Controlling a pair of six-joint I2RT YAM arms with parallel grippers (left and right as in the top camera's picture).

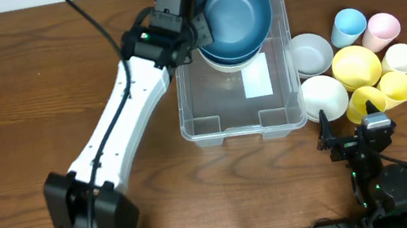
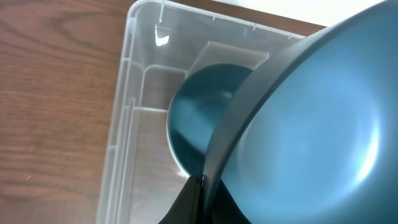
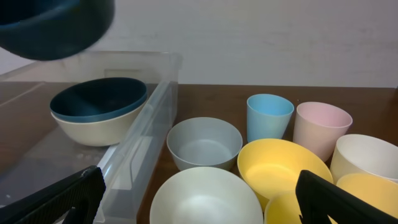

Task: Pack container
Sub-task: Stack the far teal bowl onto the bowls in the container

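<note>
The clear plastic container (image 1: 198,123) sits mid-table with a white label (image 1: 257,80) on its bottom. My left gripper (image 1: 193,29) is shut on the rim of a dark blue bowl (image 1: 234,8) and holds it above the container's far end. In the left wrist view the fingers (image 2: 200,186) pinch that rim, the bowl (image 2: 311,124) fills the right side. Below it, a blue bowl nested in a cream bowl (image 3: 96,115) rests inside the container (image 3: 134,146). My right gripper (image 3: 199,205) is open and empty, near the table's front right (image 1: 354,134).
Right of the container stand a grey bowl (image 1: 311,52), a white bowl (image 1: 323,97), yellow bowls (image 1: 355,65), and blue (image 1: 349,25), pink (image 1: 381,29), cream (image 1: 400,59) and yellow (image 1: 396,87) cups. In the right wrist view the white bowl (image 3: 205,196) lies between the fingers.
</note>
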